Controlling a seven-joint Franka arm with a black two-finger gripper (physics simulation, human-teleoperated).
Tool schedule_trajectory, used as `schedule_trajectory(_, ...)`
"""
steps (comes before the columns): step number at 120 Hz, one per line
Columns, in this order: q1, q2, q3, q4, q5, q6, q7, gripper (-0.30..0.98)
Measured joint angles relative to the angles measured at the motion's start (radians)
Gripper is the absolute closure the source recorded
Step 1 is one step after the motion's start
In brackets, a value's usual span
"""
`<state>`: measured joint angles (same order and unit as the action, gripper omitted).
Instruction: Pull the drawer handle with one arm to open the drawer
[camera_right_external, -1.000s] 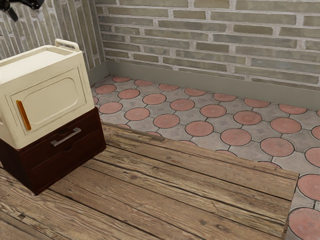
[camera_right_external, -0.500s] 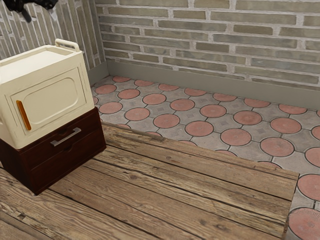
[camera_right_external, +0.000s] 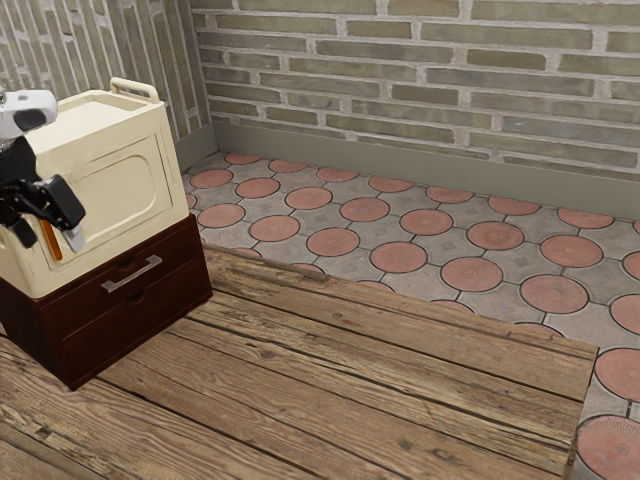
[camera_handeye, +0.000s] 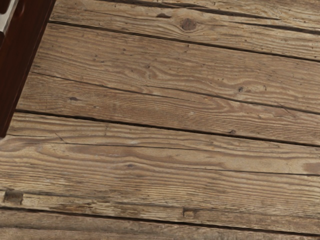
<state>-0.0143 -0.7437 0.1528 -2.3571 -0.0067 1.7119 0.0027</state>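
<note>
1. At the exterior view's left, the gripper (camera_right_external: 51, 239) is hanging in front of the cream box (camera_right_external: 112, 200), overlapping its orange handle (camera_right_external: 46, 222) in that view. It seems to be standing wide with nothing between its fingers, though its dark parts are blending together.

2. The orange handle is belonging to the box, not to the drawer, so a good approach is keeping clear of it. Backing out slightly from the box front before dropping is probably lowering the risk of a snag.

3. Further right, and lower, the metal handle (camera_right_external: 131, 275) is sitting on the upper drawer (camera_right_external: 180, 252) of the dark brown cabinet (camera_right_external: 135, 330), under the box. The drawer is lying shut, and the gripper is staying well clear of contact with the bar.

4. The bar is running crosswise, so the grasp is needing one finger above and one below, centred on its length and deep enough to hold without knocking the drawer front.

5. Toward the exterior view's right, the wooden worktop (camera_right_external: 380, 370) is offering room before the cabinet. The pull is calling for a slow, straight line square to the front; tugging upward or sideways is risking a slip, a jammed drawer or a shifting cabinet.
</note>
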Motion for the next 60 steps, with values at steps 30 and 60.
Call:
schedule_trajectory(30, -0.002, -0.019, -0.008, -0.121, 0.108, 0.113, 0.048, 0.0)
schedule_trajectory(60, 0.001, 0.008, -0.062, -0.191, 0.277, 0.221, 0.079, 0.0)
